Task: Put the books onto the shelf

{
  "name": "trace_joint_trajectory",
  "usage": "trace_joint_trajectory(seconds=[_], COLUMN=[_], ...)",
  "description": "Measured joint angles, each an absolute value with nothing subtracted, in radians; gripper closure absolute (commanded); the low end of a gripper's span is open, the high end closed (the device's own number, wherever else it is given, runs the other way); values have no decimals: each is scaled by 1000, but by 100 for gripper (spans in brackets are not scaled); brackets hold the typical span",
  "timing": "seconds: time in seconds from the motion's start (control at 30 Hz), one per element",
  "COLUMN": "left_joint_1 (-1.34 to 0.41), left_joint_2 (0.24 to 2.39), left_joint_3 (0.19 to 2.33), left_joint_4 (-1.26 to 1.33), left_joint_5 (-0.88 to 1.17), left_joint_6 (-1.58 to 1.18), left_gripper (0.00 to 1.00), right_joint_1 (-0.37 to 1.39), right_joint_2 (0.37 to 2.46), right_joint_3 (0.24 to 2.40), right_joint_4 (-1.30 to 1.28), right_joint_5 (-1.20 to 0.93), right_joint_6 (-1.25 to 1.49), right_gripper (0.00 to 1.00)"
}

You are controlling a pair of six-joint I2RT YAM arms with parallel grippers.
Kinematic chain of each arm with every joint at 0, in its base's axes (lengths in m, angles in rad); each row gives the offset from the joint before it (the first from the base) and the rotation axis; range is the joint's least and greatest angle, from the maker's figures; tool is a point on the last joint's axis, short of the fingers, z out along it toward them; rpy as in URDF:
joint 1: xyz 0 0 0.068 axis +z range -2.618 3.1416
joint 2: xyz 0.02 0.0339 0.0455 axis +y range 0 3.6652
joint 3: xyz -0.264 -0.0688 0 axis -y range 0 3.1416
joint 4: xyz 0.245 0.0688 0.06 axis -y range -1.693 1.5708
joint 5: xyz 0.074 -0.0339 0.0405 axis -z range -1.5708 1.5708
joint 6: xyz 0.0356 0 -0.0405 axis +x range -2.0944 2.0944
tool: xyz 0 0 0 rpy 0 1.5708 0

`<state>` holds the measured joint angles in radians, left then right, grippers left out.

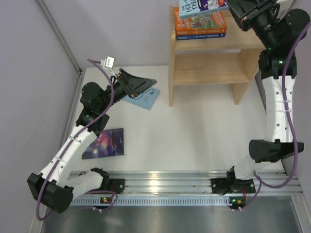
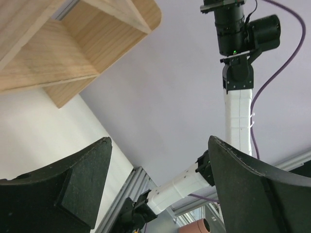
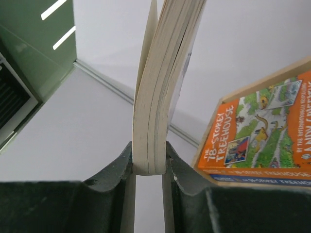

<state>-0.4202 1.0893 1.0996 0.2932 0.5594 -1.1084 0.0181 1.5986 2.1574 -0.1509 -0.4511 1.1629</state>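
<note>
The dark purple galaxy book (image 1: 103, 143) is lying flat on the white tabletop (image 1: 194, 136), near the left arm's base. Beyond it, the left tool (image 2: 159, 145) is hanging with its fingers (image 2: 73, 189) spread wide apart and nothing between them. It is hovering over the pale blue book (image 1: 146, 99), which is lying on the tabletop just left of the shelf; the two are not touching. The wooden shelf (image 1: 214, 70) is standing at the far side of the tabletop. On its upper level the orange Treehouse book (image 1: 200, 22) is resting flat on the dark blue book (image 1: 201, 35). Above this stack, the right tool (image 3: 148, 155) is clamping the light blue book (image 3: 155, 73) by its page edge.
</note>
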Motion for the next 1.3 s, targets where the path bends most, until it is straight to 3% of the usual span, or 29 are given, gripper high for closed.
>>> trace_joint_trajectory(seconds=[0.33, 0.73, 0.83, 1.13, 1.3], left_joint_1=[-419, -419, -419, -419, -419], left_joint_2=[1106, 1106, 1106, 1122, 1124], left_joint_3=[1037, 979, 977, 977, 977], left_joint_4=[253, 254, 254, 254, 253], left_joint_5=[560, 556, 556, 556, 556], left_joint_6=[-1071, -1072, -1073, -1085, -1087], left_gripper=[15, 15, 16, 16, 16], right_joint_1=[-27, -42, -52, -67, -73], right_joint_2=[1782, 1810, 1810, 1806, 1797], right_joint_3=[2188, 2207, 2207, 2199, 2180], right_joint_4=[-183, -191, -191, -188, -187], right_joint_5=[-495, -527, -540, -562, -572], right_joint_6=[1182, 1193, 1191, 1188, 1185], right_gripper=[100, 100, 93, 90, 70])
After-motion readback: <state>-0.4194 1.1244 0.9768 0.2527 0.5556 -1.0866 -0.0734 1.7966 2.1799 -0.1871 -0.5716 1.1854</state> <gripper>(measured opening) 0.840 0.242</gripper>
